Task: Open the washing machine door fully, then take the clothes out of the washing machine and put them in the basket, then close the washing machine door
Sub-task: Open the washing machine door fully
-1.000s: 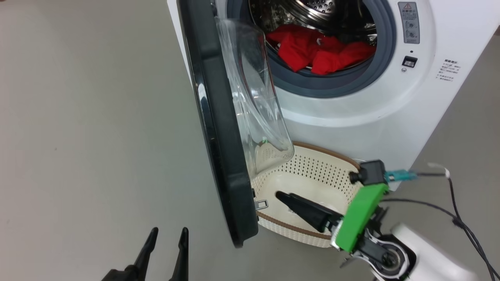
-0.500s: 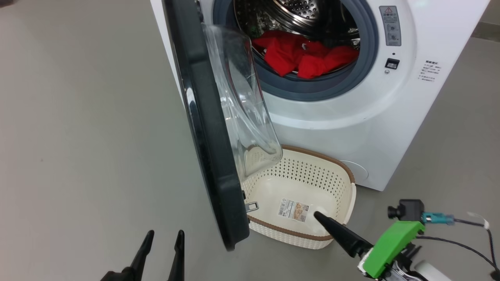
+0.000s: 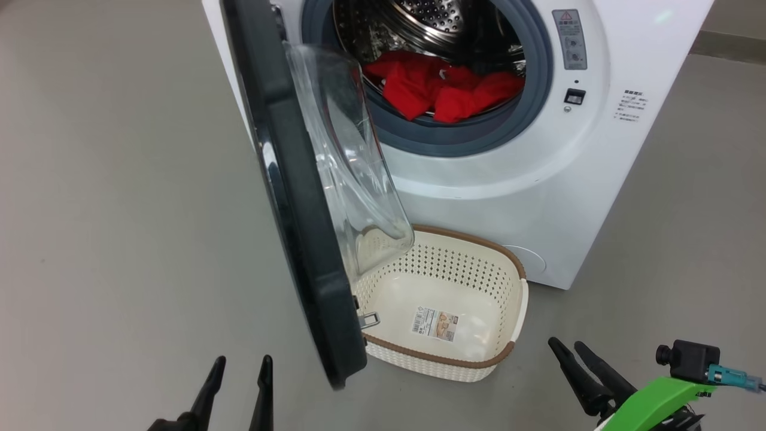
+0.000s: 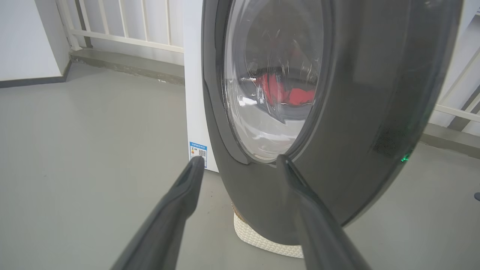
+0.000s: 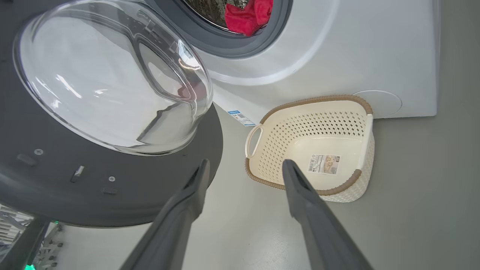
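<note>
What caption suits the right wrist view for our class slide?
Open right gripper hovers near the empty basket, beside the open washing machine door, red clothes in the washing machine.

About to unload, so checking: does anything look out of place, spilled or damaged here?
Nothing looks spilled or broken. The only oddity is that the washing machine door juts out from the front, not swung fully back, crowding the left end of the basket.
</note>
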Motion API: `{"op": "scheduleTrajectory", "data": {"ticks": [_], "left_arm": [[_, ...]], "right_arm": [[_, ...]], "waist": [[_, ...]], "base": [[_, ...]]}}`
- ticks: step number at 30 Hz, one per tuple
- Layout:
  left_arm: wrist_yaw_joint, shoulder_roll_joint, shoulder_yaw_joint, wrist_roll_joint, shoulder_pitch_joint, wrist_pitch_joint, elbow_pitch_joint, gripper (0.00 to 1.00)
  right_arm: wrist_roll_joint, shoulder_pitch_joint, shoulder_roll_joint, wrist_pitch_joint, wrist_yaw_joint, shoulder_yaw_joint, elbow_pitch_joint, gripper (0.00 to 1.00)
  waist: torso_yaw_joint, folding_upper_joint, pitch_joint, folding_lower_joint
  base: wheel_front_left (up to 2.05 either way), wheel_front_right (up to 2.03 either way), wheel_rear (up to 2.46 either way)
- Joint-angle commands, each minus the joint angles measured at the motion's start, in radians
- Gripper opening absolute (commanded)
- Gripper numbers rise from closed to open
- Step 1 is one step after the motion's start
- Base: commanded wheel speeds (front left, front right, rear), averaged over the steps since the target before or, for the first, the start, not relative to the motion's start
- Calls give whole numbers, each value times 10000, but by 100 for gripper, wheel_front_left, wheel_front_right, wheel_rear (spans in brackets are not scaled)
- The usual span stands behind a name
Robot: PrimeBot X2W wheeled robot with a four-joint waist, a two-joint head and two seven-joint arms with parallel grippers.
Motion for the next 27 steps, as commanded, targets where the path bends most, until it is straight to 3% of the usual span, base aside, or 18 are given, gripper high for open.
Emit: {"op": "scheduleTrajectory", "data": {"ticks": [1, 2, 5, 21, 27], "left_arm": [[-94, 83, 365, 84, -89, -122, -204, 100], [-94, 83, 365, 84, -89, -122, -204, 100], [-80, 83, 428, 83, -98, -122, -209, 100], [-85, 83, 501, 264, -159, -122, -318, 100], [-8, 83, 512, 297, -181, -122, -404, 100]], "right_arm": [[-230, -19, -191, -142, 77, 106, -137, 100], [-230, -19, -191, -142, 77, 106, -137, 100], [-1657, -71, -64, -218, 77, -577, 44, 100], [-8185, 1495, 1954, -224, 77, -5245, -1249, 100], [-9524, 2294, 2717, -225, 77, -6086, -1670, 100]], "waist": [[-55, 0, 5, 0], [-55, 0, 5, 0], [-187, 0, 20, 0], [-287, 0, 18, 0], [-214, 0, -51, 0]], "base": [[0, 0, 0], [0, 0, 0], [0, 0, 0], [0, 0, 0], [0, 0, 0]]}}
